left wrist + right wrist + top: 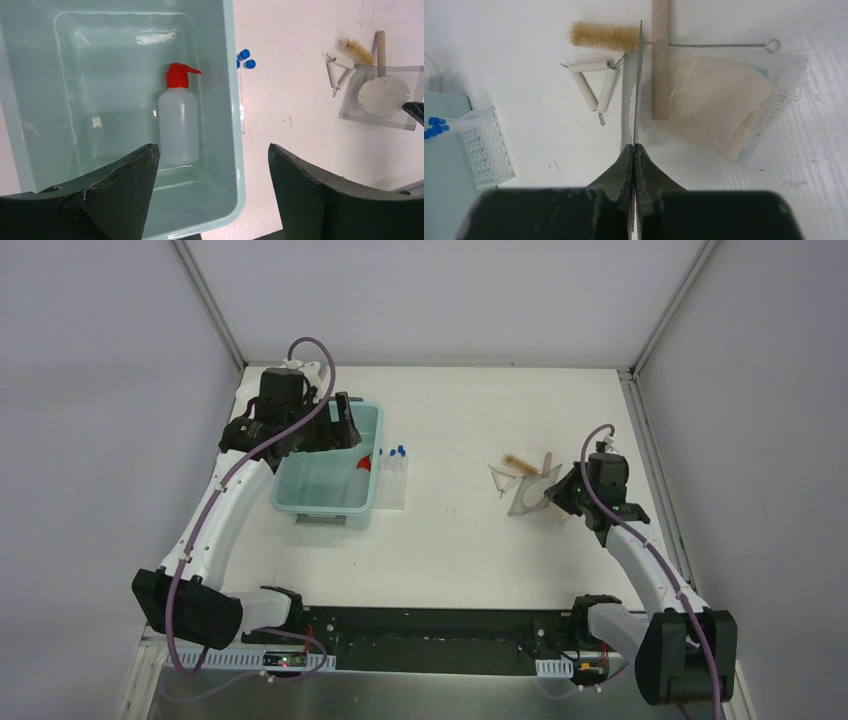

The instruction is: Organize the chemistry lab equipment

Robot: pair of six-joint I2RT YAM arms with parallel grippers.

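The white squeeze bottle with red spout lies inside the pale teal bin, also seen from above. My left gripper hangs open and empty above the bin's far right part. The clear tube rack with blue-capped tubes stands just right of the bin. My right gripper is shut on the edge of a wire gauze square, seen edge-on in the right wrist view and as a grey sheet from above.
Beyond the gauze lie a bristle brush, a white clay triangle, a wooden stick and a clear bag of cloth. The rack is far to the left of them. Walls enclose the table.
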